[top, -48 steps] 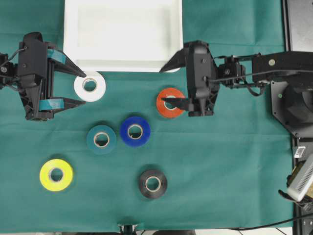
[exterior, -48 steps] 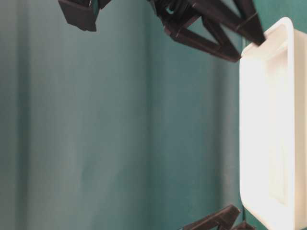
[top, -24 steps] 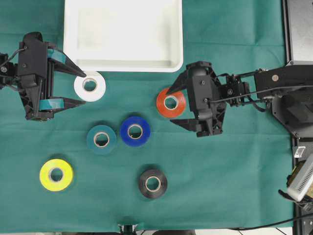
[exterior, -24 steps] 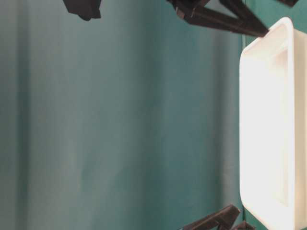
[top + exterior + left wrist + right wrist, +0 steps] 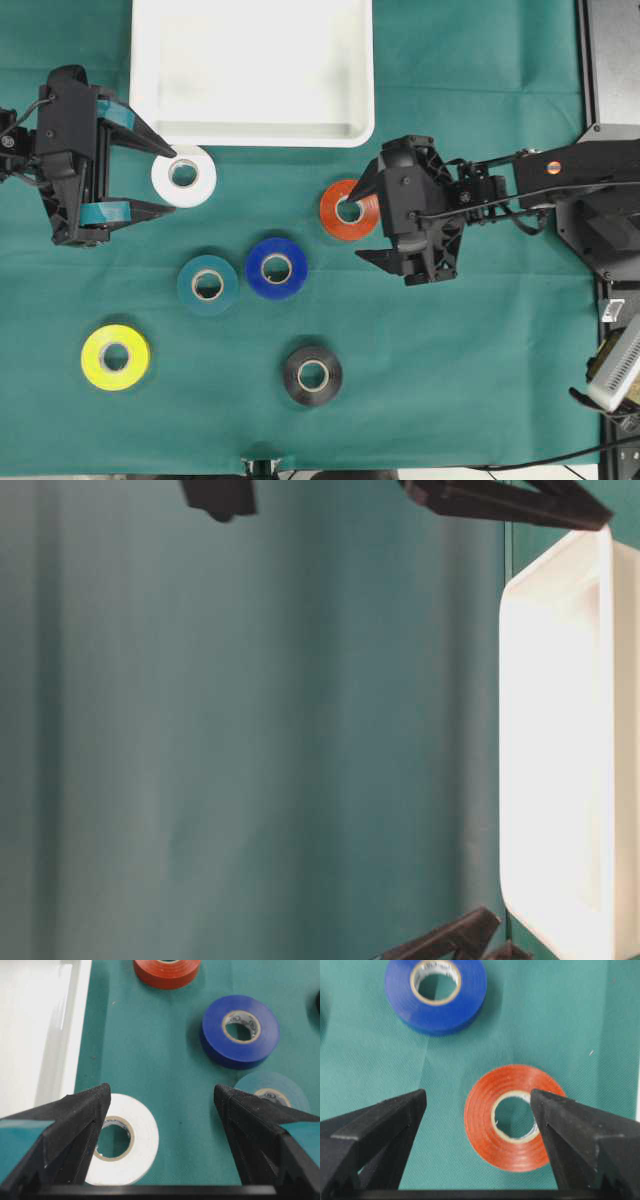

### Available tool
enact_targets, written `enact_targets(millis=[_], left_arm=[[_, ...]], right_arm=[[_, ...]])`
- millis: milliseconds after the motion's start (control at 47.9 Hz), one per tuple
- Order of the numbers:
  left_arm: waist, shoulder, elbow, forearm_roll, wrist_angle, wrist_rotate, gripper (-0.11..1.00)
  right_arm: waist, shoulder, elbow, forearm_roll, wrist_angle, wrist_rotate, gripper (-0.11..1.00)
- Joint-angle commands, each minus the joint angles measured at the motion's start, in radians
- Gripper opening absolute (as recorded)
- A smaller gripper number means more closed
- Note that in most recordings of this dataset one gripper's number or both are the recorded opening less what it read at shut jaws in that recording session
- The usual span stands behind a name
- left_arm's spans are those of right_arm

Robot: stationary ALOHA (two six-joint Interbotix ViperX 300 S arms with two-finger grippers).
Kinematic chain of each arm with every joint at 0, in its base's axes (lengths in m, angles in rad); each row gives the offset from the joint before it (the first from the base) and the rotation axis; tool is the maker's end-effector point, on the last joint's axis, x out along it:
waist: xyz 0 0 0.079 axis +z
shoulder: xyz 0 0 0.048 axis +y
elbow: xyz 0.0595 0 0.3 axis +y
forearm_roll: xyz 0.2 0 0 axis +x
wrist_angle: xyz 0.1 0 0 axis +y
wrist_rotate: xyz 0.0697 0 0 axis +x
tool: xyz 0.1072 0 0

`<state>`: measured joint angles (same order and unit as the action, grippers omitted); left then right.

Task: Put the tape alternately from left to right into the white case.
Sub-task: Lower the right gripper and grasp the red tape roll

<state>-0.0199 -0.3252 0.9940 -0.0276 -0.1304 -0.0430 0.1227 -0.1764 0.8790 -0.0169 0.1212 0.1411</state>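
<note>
Tape rolls lie on the green worktop (image 5: 480,380) below the white case (image 5: 252,135) at upper centre. Left end effector (image 5: 168,180) gapes wide beside the white roll (image 5: 184,176); right end effector (image 5: 366,224) gapes wide around the red-orange roll (image 5: 345,211).

Six tape rolls out here: one white (image 5: 184,176), one red-orange (image 5: 343,211), one blue (image 5: 276,268), one teal (image 5: 207,285), one yellow (image 5: 115,357), one black (image 5: 312,375). One white case (image 5: 252,133). Two grippers, left (image 5: 148,181) and right (image 5: 362,222).
</note>
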Motion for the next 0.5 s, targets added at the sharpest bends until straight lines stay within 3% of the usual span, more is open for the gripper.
enact_targets(millis=[0, 480], left_arm=[[0.002, -0.006, -0.02, -0.003, -0.005, 0.0, 0.91], [0.002, -0.006, -0.02, -0.003, -0.005, 0.0, 0.91]], right_arm=[[-0.003, 0.012, -0.014, -0.002, -0.003, 0.002, 0.83], [-0.029, 0.138, -0.032, 0.0, -0.009, 0.003, 0.82]])
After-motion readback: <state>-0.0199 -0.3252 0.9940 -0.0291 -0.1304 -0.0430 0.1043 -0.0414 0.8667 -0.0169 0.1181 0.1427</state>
